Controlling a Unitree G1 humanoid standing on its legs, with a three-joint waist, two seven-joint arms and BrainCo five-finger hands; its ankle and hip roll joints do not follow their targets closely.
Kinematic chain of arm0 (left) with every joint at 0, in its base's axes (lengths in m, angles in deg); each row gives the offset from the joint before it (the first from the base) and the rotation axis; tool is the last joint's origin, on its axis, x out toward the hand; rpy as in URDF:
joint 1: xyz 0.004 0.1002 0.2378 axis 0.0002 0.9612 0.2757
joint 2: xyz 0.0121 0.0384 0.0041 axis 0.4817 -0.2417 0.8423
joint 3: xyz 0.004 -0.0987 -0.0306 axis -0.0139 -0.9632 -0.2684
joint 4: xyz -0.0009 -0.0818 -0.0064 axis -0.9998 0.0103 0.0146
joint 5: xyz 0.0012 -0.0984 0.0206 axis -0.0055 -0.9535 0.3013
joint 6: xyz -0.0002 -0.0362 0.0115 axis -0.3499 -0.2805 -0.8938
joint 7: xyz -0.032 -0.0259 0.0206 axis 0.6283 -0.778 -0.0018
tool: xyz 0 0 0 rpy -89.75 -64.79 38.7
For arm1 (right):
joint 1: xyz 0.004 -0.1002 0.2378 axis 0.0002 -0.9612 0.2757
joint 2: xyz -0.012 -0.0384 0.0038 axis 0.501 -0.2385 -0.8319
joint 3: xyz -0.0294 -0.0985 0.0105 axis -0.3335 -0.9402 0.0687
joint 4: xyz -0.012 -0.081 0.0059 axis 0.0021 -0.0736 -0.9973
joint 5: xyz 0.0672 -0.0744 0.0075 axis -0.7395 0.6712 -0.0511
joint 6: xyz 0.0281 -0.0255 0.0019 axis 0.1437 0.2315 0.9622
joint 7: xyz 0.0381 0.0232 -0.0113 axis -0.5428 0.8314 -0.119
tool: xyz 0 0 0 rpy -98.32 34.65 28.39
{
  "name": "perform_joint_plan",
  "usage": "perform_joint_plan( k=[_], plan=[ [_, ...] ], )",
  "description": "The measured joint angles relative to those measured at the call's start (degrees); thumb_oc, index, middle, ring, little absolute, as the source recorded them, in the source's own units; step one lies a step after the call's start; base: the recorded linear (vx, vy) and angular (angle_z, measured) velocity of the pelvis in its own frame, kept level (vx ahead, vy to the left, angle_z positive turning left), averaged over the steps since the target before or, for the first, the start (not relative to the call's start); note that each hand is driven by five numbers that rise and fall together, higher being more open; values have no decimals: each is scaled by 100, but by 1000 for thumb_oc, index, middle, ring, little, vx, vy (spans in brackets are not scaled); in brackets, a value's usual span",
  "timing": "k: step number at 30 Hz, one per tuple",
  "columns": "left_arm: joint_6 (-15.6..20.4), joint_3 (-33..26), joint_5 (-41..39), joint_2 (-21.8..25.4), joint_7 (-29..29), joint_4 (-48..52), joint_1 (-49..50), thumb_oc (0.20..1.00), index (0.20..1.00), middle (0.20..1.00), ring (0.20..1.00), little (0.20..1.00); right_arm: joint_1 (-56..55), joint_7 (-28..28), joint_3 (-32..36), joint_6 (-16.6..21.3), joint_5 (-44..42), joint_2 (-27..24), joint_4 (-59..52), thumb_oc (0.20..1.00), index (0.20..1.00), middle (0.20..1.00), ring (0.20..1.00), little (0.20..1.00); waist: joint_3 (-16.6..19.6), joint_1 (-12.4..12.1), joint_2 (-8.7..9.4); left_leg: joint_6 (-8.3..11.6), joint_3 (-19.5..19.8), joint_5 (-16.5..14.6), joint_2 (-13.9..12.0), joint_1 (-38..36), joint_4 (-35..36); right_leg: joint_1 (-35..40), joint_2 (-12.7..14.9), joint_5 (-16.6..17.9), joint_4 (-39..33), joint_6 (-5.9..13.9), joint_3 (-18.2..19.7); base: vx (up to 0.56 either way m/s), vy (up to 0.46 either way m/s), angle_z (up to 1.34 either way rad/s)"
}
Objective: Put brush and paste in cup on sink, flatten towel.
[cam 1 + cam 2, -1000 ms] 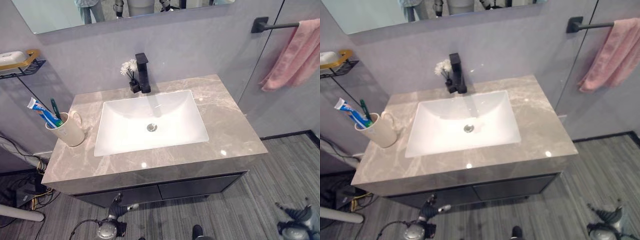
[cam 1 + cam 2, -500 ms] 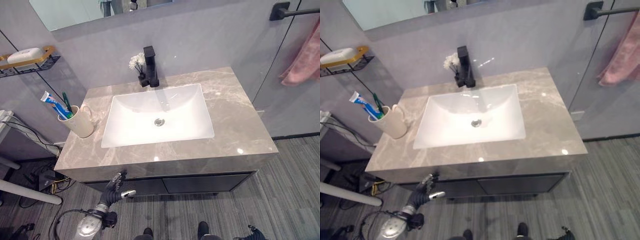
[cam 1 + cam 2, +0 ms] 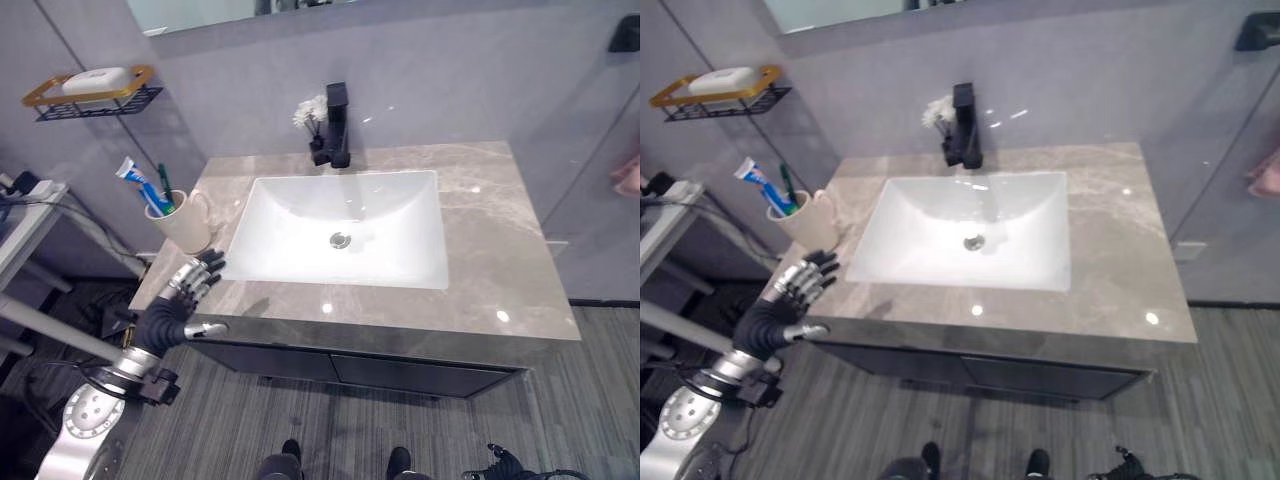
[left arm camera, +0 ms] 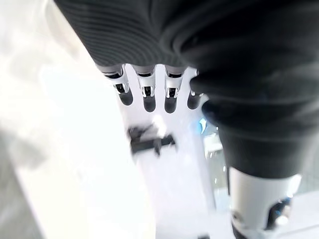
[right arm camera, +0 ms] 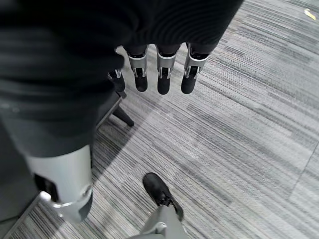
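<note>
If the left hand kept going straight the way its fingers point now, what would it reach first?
Most likely the black tap. The left hand, fingers straight, hangs at the counter's front-left corner, pointing over the basin toward that tap. Height above the counter is unclear.

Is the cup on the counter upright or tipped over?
Upright. The cup stands on the counter left of the basin, mouth up, with the toothpaste and toothbrush sticking out of it.

a grey marble counter (image 3: 480,250) carries a white basin (image 3: 345,225). a beige cup (image 3: 188,222) stands on it near the left hand's fingertips (image 3: 207,268); a black tap (image 3: 337,125) stands well beyond them.
</note>
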State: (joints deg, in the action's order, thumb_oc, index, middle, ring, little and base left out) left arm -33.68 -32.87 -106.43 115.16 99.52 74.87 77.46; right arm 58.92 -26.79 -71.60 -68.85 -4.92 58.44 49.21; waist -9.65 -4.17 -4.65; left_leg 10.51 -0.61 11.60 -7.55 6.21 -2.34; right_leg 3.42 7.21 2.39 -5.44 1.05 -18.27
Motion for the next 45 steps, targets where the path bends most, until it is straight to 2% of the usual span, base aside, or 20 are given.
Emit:
perform_joint_plan(
  k=[3,4,5,6,7,11,13,17,18,19,22,25,26,30,36,42,45],
  plan=[
    [55,-174,7,2,-138,-22,-1,1000,1000,1000,1000,1000,-48,0,6,1,0,-3,40,1000,1000,1000,1000,1000,21,-93,-37,-21,-19,33,-7,-21,352,41,-87,-15,-1,29,37,134,122,-11],
    [83,-195,49,-4,-177,-57,9,1000,1000,1000,1000,1000,-59,4,6,-2,0,-21,46,1000,1000,1000,1000,1000,79,-126,-118,-80,4,-20,-52,-60,416,65,-175,-44,-1,96,93,156,154,-33],
    [94,-208,57,-4,-186,-89,40,1000,1000,1000,1000,1000,-93,8,19,-2,1,-50,60,1000,1000,1000,1000,1000,153,-145,-221,-236,-33,-206,-110,-158,470,55,-259,-49,-2,146,176,225,261,-44],
    [90,-268,59,-21,-208,-185,58,1000,1000,1000,1000,1000,-92,5,100,-8,1,28,79,1000,1000,1000,1000,1000,207,-156,-228,-367,-177,-516,-107,-286,591,67,-249,-33,-1,248,257,164,215,-48],
    [93,-385,87,49,-253,-211,96,1000,1000,1000,1000,1000,-99,35,120,13,4,144,82,1000,1000,1000,1000,1000,206,-169,-56,-425,-296,-559,3,-329,616,40,-114,-22,1,311,372,164,216,-37],
    [91,-606,102,95,-350,-389,97,1000,1000,1000,1000,1000,-321,49,146,-23,5,432,101,1000,1000,1000,1000,1000,349,-195,168,-661,-496,-728,294,-444,574,105,202,-65,3,490,482,133,196,-17],
    [93,-655,104,117,-376,-395,82,1000,1000,1000,1000,1000,-370,117,76,-31,9,472,57,1000,1000,1000,1000,1000,383,-216,177,-725,-515,-804,401,-428,523,116,309,-100,3,605,484,118,207,-1],
    [99,-661,117,67,-388,-480,113,1000,1000,1000,1000,1000,-375,150,68,-120,19,515,-103,1000,1000,1000,1000,1000,449,-314,36,-789,-532,-853,545,-401,556,64,415,-90,19,717,490,96,181,1],
    [100,-660,123,19,-397,-566,133,567,567,567,567,567,-340,156,61,-122,22,503,-191,1000,1000,1000,1000,1000,479,-328,19,-812,-544,-872,584,-401,557,59,455,-101,17,747,492,30,93,0],
    [100,-661,126,4,-409,-586,135,200,200,200,200,200,-321,156,59,-121,22,503,-217,1000,1000,1000,1000,1000,491,-333,0,-819,-546,-877,593,-402,558,61,466,-107,14,758,492,4,88,0],
    [102,-632,96,12,-458,-705,83,200,200,200,200,200,-102,151,34,-110,12,545,-425,1000,1000,1000,1000,1000,590,-395,22,-843,-564,-888,629,-198,542,-152,502,-99,42,801,509,31,94,-2],
    [102,-633,101,166,-451,-718,293,200,200,200,200,200,-66,149,-82,-118,14,582,-502,1000,1000,1000,1000,1000,640,-435,217,-855,-629,-926,661,-99,564,-301,535,-114,39,822,583,25,97,-10],
    [100,-647,101,253,-454,-714,370,200,200,200,200,200,-72,148,-88,-114,14,583,-554,1000,1000,1000,1000,1000,701,-450,222,-860,-637,-915,658,3,555,-414,541,-96,42,832,594,-28,19,-7],
    [92,-871,100,594,-470,-772,532,200,200,200,200,200,-52,140,-135,-104,13,588,-615,1000,1000,1000,1000,1000,626,-461,411,-878,-650,-885,675,320,547,-730,555,-42,46,827,618,0,0,0],
    [93,-888,85,910,-465,-802,596,200,200,200,200,200,-42,120,-169,-107,12,585,-515,1000,1000,1000,1000,1000,426,-457,559,-878,-601,-876,680,590,512,-954,555,-33,46,826,555,0,-13,3],
    [93,-804,41,1064,-467,-885,385,200,200,200,200,200,148,36,-170,-98,-3,575,-532,1000,1000,1000,1000,1000,-16,-457,486,-874,-455,-817,685,960,442,-1204,546,5,47,814,408,-29,-5,12],
    [94,-748,39,1221,-457,-885,271,200,200,200,200,200,272,-32,-161,-88,-32,565,-553,1000,1000,1000,1000,1000,-64,-456,448,-875,-434,-797,699,1109,442,-1340,555,17,48,812,387,16,15,4]
  ],
)
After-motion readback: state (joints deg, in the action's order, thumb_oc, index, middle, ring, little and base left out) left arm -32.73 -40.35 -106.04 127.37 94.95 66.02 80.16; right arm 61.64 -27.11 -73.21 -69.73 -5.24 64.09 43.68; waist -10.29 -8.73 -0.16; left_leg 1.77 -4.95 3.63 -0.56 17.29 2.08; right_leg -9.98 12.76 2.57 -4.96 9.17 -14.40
